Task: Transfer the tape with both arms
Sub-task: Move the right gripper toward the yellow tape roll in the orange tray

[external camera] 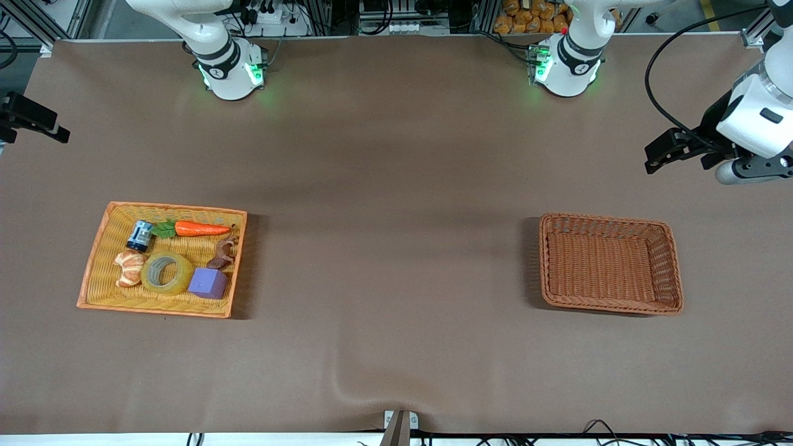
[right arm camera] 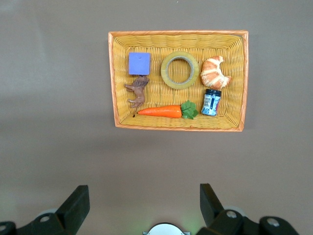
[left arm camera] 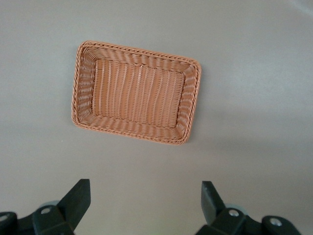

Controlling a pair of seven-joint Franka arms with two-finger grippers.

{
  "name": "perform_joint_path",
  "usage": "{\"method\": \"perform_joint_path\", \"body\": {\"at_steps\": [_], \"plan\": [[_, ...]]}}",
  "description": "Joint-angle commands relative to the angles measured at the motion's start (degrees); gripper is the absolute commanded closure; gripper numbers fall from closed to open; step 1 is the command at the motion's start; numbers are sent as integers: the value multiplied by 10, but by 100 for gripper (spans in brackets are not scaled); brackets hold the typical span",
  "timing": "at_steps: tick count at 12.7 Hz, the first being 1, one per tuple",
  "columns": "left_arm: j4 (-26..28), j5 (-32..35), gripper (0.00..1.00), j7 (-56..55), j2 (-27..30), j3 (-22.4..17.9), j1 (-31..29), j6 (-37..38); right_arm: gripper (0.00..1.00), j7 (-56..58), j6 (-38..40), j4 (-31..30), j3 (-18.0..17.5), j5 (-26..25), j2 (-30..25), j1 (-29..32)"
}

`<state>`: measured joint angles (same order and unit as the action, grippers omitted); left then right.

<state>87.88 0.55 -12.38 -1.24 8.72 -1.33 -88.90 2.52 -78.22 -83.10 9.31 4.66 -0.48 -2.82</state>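
Both claws, left (left arm camera: 144, 203) and right (right arm camera: 142, 205), hang wide open holding nothing; tape (external camera: 166, 272) sits in the yellow basket (external camera: 93, 272)

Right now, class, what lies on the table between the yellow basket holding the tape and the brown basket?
Nothing: the front view shows bare brown table between the yellow basket and the brown basket.
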Motion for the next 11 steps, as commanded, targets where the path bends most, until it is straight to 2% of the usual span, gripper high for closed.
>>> {"method": "perform_joint_path", "body": {"at_steps": [1,7,9,11], "plan": [[5,-5,0,17,11,0,-17,19,0,-7,2,8,0,7,1,2],[3,-6,0,7,4,1,-18,19,0,-1,-4,7,-2,1,23,-1],[4,-6,0,10,-1,1,-18,15,0,-7,-31,1,-4,-6,43,-14],[5,-1,0,12,-6,1,-17,6,0,14,-61,-7,-4,-9,87,-27]]}}
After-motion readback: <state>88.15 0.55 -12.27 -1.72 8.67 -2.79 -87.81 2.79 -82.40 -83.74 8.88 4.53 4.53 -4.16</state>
